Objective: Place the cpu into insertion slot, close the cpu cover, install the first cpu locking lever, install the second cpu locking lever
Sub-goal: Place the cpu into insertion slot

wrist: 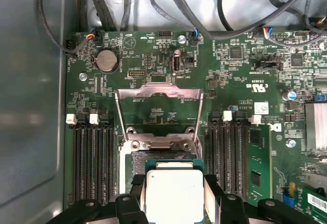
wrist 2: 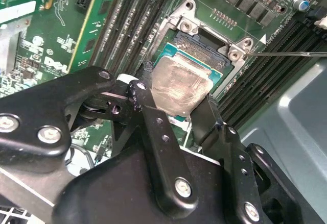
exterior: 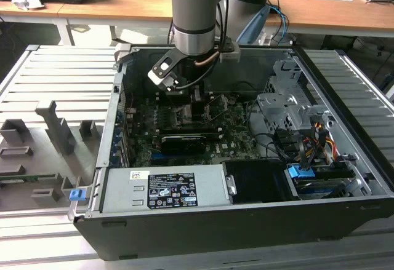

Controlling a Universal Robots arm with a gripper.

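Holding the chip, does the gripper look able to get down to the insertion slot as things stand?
Probably yes. The cpu cover stands hinged up off the insertion slot, leaving the recess bare, and the gripper holds the cpu just over it with nothing between.

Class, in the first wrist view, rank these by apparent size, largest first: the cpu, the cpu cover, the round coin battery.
1. cpu cover: widest outline.
2. cpu: close to the cover in size, and it sits nearer the camera, so its place against the cover is unsure.
3. coin battery: clearly smallest.
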